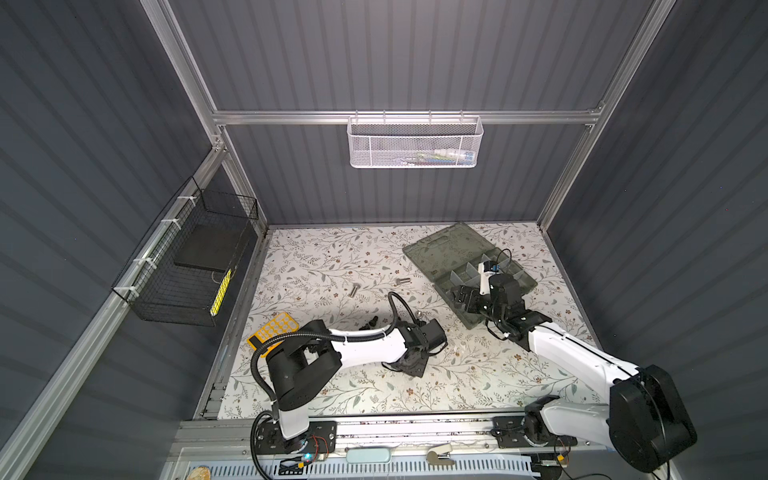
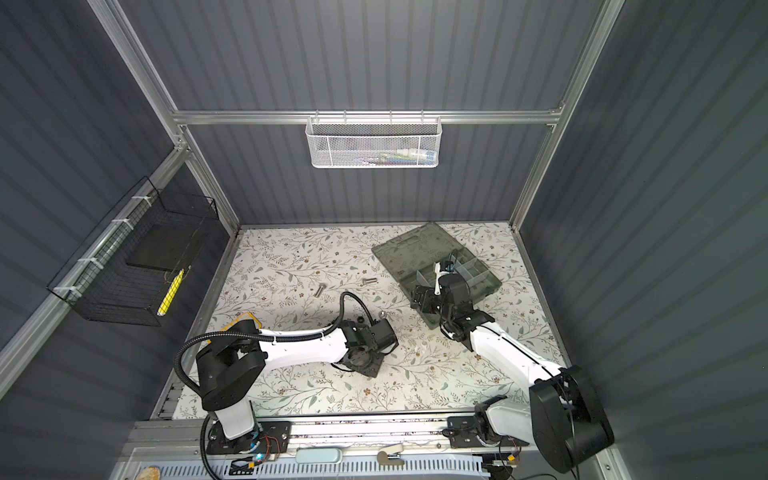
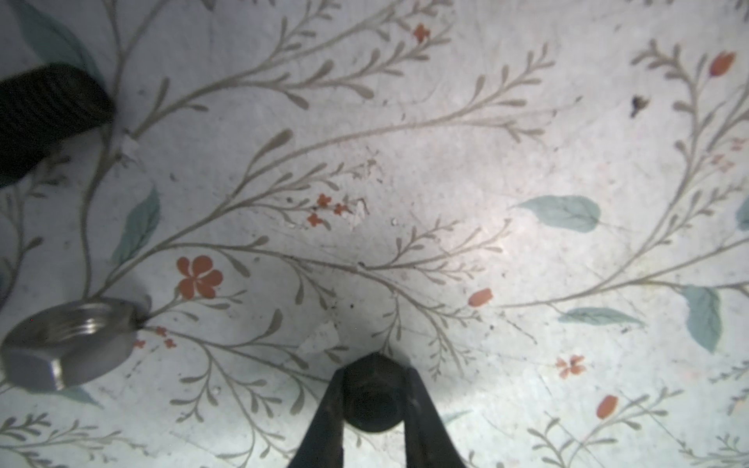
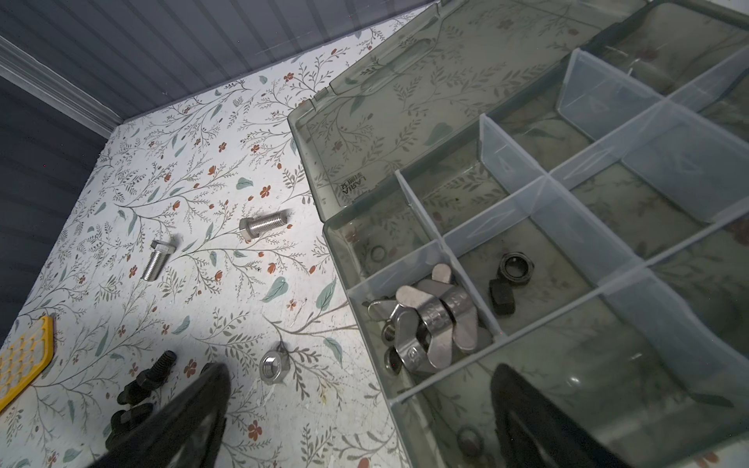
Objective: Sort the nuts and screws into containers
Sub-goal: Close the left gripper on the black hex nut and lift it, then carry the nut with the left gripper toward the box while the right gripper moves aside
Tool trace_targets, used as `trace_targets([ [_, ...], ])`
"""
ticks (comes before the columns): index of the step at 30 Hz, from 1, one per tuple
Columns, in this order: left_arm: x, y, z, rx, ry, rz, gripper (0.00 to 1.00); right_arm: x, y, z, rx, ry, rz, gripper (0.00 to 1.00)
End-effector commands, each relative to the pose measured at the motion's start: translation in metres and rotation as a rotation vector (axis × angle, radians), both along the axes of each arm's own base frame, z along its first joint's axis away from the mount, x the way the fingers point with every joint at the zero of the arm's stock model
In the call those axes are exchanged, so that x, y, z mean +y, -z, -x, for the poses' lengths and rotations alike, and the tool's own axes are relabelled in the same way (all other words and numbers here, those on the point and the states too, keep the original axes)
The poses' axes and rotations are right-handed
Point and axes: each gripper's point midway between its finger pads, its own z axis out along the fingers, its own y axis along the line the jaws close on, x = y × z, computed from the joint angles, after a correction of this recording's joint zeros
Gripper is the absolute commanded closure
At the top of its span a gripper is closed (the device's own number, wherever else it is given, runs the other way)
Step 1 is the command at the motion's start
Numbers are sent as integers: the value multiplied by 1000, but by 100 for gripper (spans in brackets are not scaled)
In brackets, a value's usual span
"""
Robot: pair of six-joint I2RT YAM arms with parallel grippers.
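Black nut [image 3: 375, 401] is held by the left hand [image 3: 376, 370] low at the flowered surface [image 3: 506, 170]; the right hand [image 4: 360, 370] is wide open at the organizer case [image 4: 405, 105].

In the left wrist view the two dark fingers [image 3: 324, 417] press on opposite sides of the black nut, nearly closed on it. A silver nut [image 3: 69, 344] lies flat near it, not touching. In both top views the case lies at 2 o'clock of the surface with its lid open. Two silver screws [image 1: 353, 289] lie at 11 and 12 o'clock from the middle. Black screws [image 4: 150, 377] lie at 9 o'clock of the left hand. The right hand holds nothing: one finger is over the surface, the other over the case. Among the compartments [image 4: 575, 227], silver wing nuts [image 4: 429, 324] fill one at the case's edge. Two black nuts [image 4: 506, 279] lie in the one beside it.
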Motion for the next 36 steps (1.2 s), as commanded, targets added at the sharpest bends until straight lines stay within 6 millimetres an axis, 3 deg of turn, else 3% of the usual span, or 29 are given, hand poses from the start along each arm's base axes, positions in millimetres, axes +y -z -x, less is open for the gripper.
trace_targets([
  [1, 1, 0, 4, 19, 3, -25, 78, -3, -6, 0, -6, 23, 1, 1],
  [17, -21, -32, -13, -58, 58, 35, 80, -22, -10, 0, -5, 93, -35, 1],
  [24, -38, -47, -27, -96, 100, 55, 81, -50, -16, 2, 26, 181, -101, 1],
  [30, -54, -58, -47, -117, 117, 100, 81, -80, -34, 9, 0, 279, -164, 1],
  [31, -64, -70, -55, -135, 118, 135, 81, -83, -37, 10, -1, 288, -174, 1],
  [36, -87, -90, -74, -178, 142, 185, 81, -96, -45, 13, -1, 327, -217, 1],
])
